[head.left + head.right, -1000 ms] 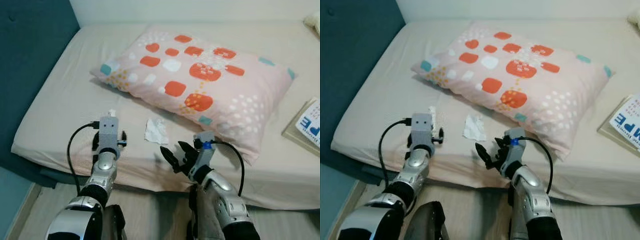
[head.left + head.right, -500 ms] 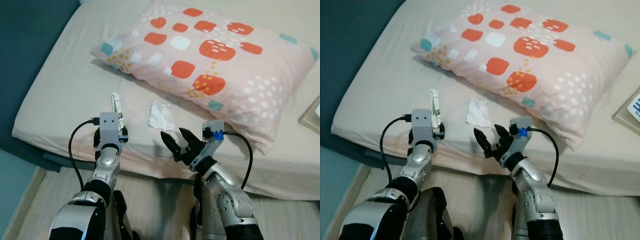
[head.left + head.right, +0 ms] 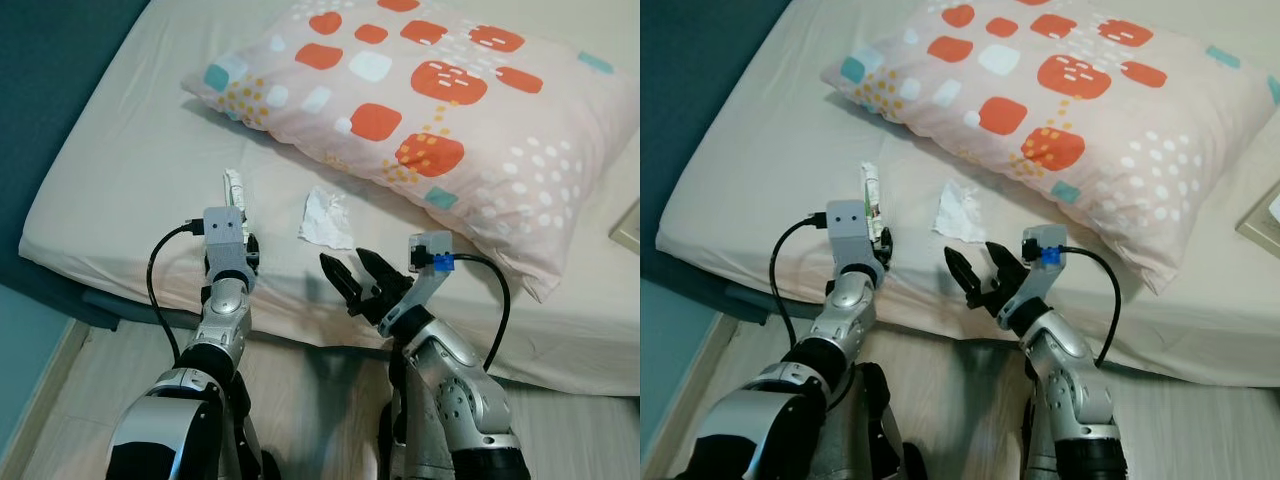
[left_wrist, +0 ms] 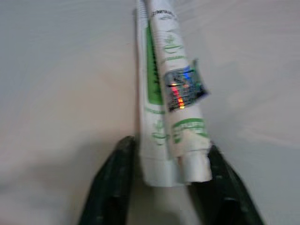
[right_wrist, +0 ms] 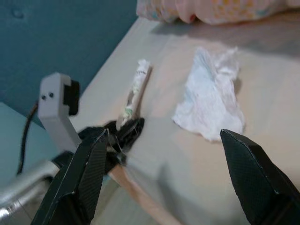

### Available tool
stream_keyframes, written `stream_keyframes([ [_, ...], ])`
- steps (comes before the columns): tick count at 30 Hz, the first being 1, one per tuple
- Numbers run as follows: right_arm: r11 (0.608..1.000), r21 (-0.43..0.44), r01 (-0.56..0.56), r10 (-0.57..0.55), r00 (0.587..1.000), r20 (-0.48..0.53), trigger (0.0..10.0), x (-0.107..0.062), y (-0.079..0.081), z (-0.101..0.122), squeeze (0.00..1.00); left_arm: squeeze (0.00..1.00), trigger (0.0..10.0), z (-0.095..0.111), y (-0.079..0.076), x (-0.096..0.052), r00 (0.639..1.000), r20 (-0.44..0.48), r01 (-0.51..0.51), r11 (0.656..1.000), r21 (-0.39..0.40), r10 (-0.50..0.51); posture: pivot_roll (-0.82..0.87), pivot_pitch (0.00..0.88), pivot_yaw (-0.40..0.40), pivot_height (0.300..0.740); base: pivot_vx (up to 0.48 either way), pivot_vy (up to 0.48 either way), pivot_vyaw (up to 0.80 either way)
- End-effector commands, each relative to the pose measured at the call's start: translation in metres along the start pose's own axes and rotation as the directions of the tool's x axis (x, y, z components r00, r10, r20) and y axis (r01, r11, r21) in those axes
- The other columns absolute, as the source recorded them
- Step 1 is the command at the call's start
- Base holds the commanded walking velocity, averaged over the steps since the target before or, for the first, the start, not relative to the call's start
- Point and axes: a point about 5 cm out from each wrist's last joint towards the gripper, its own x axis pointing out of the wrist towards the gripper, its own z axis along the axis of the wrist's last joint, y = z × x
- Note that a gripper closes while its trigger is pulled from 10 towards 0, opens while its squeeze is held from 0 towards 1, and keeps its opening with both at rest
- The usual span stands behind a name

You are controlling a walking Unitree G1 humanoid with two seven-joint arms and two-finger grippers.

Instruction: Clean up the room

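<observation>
White tube with green print [image 4: 171, 93] lies flat on bed sheet, cap end between left gripper [image 4: 168, 187] fingers. Crumpled white tissue [image 3: 326, 217] lies nearby, beside pillow.

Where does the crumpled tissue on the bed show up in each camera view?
Left eye: tissue at centre, on the sheet just below the pillow.
Right eye: tissue at centre, ahead of the right claw.
Left wrist: not in this picture.
Right wrist: tissue right of centre, beyond the open fingers.
Shared landmark: the green and white tube between the left claw's open fingers.
</observation>
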Motion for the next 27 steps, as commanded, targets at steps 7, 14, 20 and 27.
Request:
stream_keyframes([
  [7, 0.998, 0.064, -0.005, 0.007, 0.999, -0.038, 10.0, 0.009, -0.006, -0.012, 0.0, 0.0, 0.0, -0.029, 0.01, -0.01, 0.994, -0.11, -0.023, 1.0, 0.009, 0.024, -0.05, 0.472, 0.106, 0.47, 0.0, 0.0, 0.0],
  [14, 0.997, 0.075, -0.022, 0.023, 1.0, -0.021, 10.0, 0.015, -0.003, -0.01, 0.0, 0.0, 0.0, -0.021, 0.018, -0.006, 0.995, -0.084, -0.047, 0.999, 0.001, 0.047, -0.04, 0.472, 0.109, 0.47, 0.0, 0.0, 0.0],
  [20, 0.994, 0.11, -0.026, 0.027, 1.0, -0.009, 10.0, 0.021, -0.004, -0.015, 0.0, 0.0, 0.0, 0.008, 0.034, 0.005, 0.994, 0.031, -0.1, 0.994, -0.042, 0.102, 0.01, 0.46, 0.098, 0.47, 0.0, 0.0, 0.0],
  [27, 0.995, 0.096, -0.033, 0.035, 0.999, -0.015, 10.0, 0.053, -0.016, -0.006, 0.0, 0.0, 0.0, 0.049, 0.069, -0.003, 0.96, 0.205, -0.171, 0.98, -0.106, 0.19, 0.1, 0.464, 0.076, 0.47, 0.0, 0.0, 0.0],
])
